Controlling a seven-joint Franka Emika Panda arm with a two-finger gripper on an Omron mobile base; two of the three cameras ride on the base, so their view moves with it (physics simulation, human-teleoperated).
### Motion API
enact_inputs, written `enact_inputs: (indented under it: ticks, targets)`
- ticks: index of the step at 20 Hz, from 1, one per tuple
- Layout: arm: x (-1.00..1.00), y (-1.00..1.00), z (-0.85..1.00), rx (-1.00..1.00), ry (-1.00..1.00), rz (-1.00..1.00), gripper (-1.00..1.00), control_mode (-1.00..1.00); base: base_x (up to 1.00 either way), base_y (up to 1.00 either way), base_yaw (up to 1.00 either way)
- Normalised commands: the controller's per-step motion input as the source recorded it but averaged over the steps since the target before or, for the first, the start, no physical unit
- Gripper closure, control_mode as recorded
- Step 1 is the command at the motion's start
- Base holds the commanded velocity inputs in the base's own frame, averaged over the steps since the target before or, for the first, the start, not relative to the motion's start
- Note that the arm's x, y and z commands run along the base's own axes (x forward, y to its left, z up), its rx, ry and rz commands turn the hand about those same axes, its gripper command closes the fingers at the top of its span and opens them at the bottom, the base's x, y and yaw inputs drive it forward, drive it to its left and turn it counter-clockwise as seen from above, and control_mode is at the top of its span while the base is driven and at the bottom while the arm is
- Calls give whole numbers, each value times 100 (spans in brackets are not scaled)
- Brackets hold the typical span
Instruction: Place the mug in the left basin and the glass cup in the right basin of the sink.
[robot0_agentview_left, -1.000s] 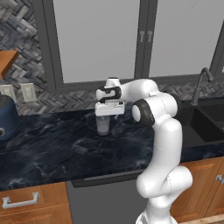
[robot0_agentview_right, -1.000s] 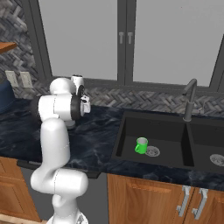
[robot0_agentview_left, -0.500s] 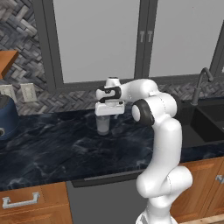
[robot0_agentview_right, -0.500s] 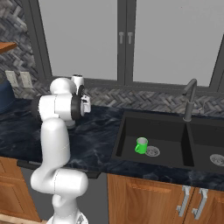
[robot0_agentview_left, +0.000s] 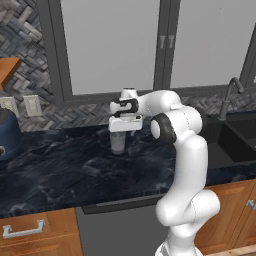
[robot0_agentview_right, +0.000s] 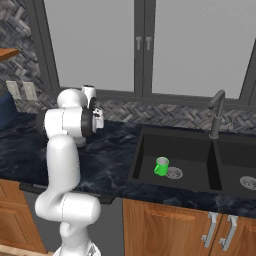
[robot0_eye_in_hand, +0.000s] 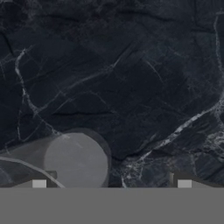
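A: Has anything changed over the last second?

B: Nothing I can spot. The gripper stays poised just above the glass cup on the dark marble counter, jaws spread wide and empty.

A: And the mug?

B: The mug already sits in the left basin, by its drain. The right basin has no cup yet (so the grasp is next, I'd judge).

- White, glossy arm built from rounded, tube-like segments, centre-right of the left base view.
- Dark round joint cap on elbow.
- White hand block with black wrist band.
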Motion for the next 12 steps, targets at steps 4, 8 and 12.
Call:
enact_inputs:
  ticks: [4, 8, 12]
  targets:
    - [0, 0, 0, 0, 0, 0, -100, -100, 0, 0, 0]
    - [3, 0, 0, 0, 0, 0, -100, -100, 0, 0, 0]
    - [1, 0, 6, 0, 0, 0, -100, -100, 0, 0, 0]
